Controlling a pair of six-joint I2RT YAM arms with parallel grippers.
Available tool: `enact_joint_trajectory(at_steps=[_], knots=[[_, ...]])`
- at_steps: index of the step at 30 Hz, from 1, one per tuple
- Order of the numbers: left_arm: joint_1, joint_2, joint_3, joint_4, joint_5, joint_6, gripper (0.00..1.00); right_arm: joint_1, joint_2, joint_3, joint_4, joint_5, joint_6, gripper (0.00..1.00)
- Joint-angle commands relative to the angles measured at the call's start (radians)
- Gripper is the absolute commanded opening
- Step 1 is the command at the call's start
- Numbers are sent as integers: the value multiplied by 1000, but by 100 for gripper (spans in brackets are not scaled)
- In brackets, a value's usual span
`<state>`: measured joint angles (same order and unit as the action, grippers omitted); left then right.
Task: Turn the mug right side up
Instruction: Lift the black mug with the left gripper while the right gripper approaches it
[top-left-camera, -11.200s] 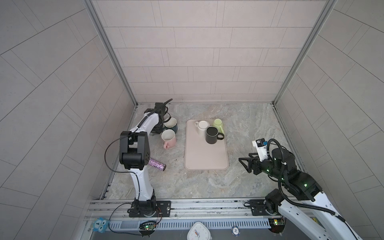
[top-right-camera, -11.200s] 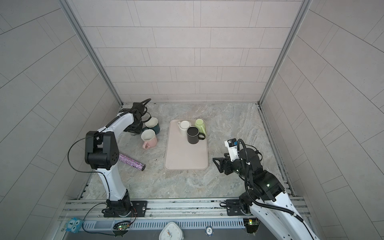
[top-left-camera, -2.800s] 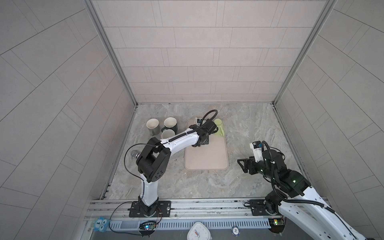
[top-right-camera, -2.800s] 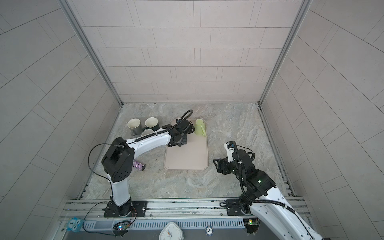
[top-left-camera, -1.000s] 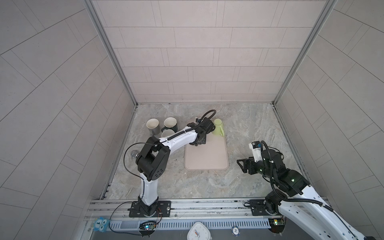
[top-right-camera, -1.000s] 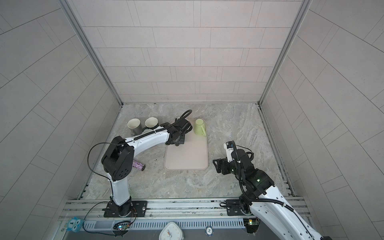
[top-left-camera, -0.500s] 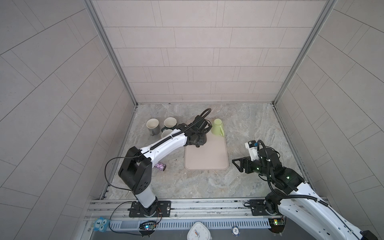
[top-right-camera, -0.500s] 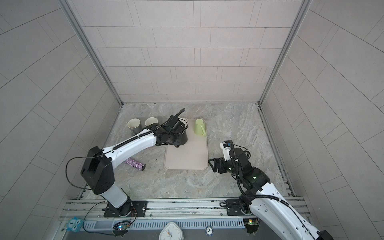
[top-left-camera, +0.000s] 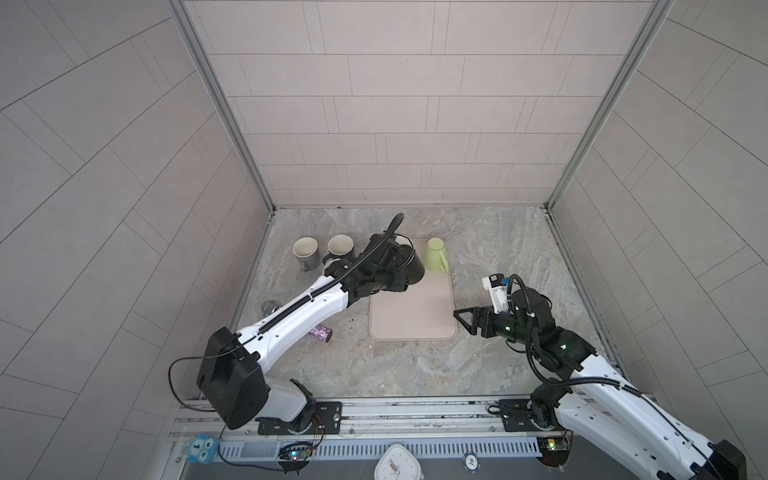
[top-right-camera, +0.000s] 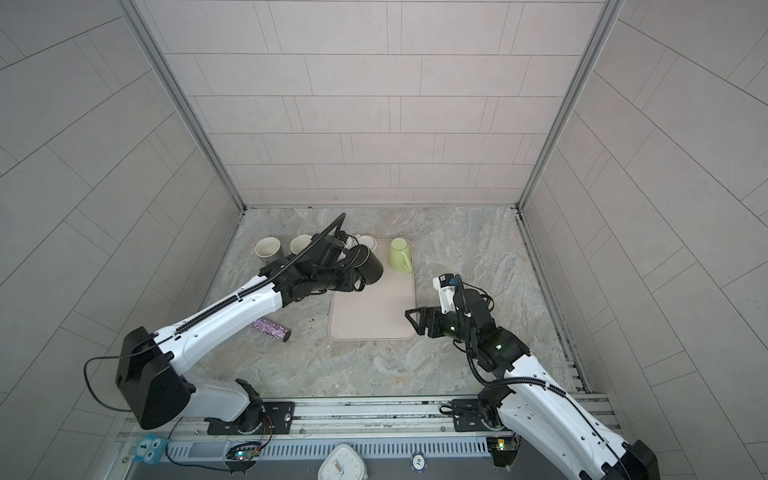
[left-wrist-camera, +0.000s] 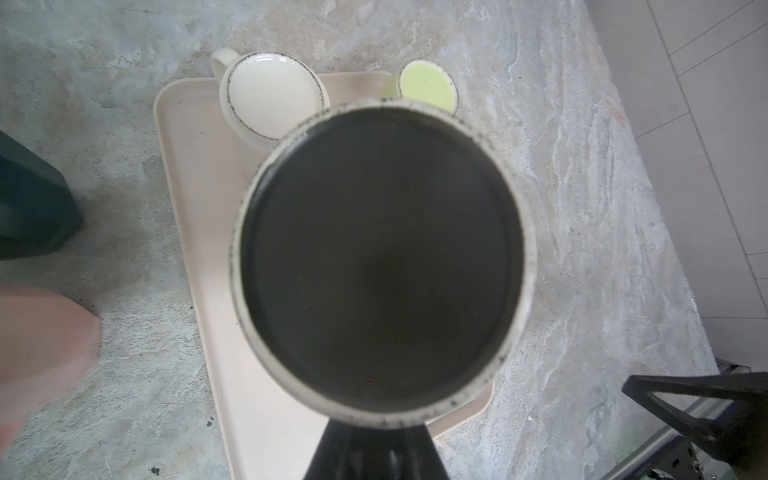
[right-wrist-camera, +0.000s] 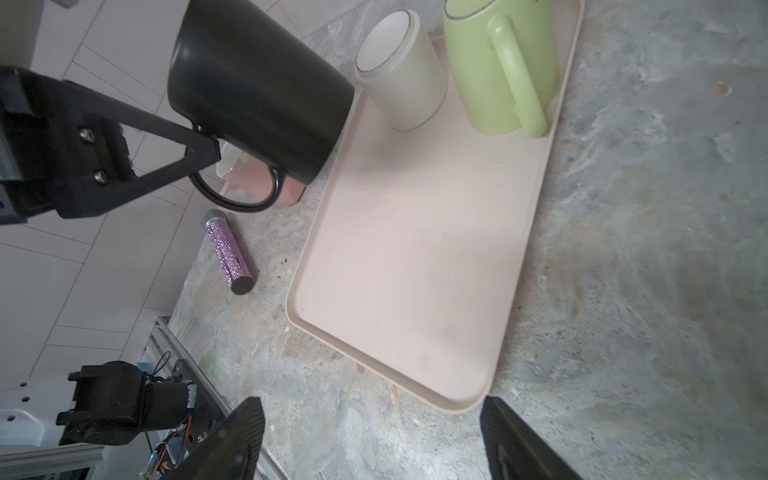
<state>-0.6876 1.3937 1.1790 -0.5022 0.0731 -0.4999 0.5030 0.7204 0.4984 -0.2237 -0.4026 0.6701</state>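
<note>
My left gripper (top-left-camera: 395, 276) (top-right-camera: 353, 274) (right-wrist-camera: 203, 149) is shut on the black mug (top-left-camera: 413, 270) (top-right-camera: 370, 266) (right-wrist-camera: 257, 91), by its handle side. The mug hangs tilted above the far left part of the pink tray (top-left-camera: 411, 316) (top-right-camera: 370, 311) (right-wrist-camera: 415, 249). In the left wrist view the black mug (left-wrist-camera: 382, 257) shows one round end, dark with a pale speckled ring. A green mug (top-left-camera: 434, 255) (right-wrist-camera: 490, 70) and a cream mug (top-right-camera: 368, 241) (right-wrist-camera: 399, 75) stand upside down at the tray's far end. My right gripper (top-left-camera: 463, 320) (right-wrist-camera: 370, 411) is open and empty at the tray's near right corner.
Two mugs (top-left-camera: 305, 251) (top-left-camera: 340, 247) stand upright at the back left, off the tray. A pink mug (right-wrist-camera: 266, 187) sits just left of the tray under my left arm. A glittery purple cylinder (top-left-camera: 319, 333) (right-wrist-camera: 228, 253) lies on the stone floor, left of the tray.
My left gripper has lifted the black mug off the tray and tilted it over. The right gripper has come a little closer to the tray's corner.
</note>
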Motion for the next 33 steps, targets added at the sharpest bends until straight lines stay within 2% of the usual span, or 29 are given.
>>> enact_joint_trajectory(at_steps=[1, 11, 23, 33], knots=[[0, -75, -7, 162, 21, -27, 0, -3, 27, -11, 156, -43, 71, 83], [-5, -103, -49, 276, 77, -128, 0, -4, 115, 2, 336, -50, 146, 82], [-23, -100, -27, 355, 155, -212, 0, -3, 224, 16, 570, -94, 234, 69], [-41, -89, -40, 448, 211, -276, 0, -2, 277, 22, 674, -100, 277, 67]])
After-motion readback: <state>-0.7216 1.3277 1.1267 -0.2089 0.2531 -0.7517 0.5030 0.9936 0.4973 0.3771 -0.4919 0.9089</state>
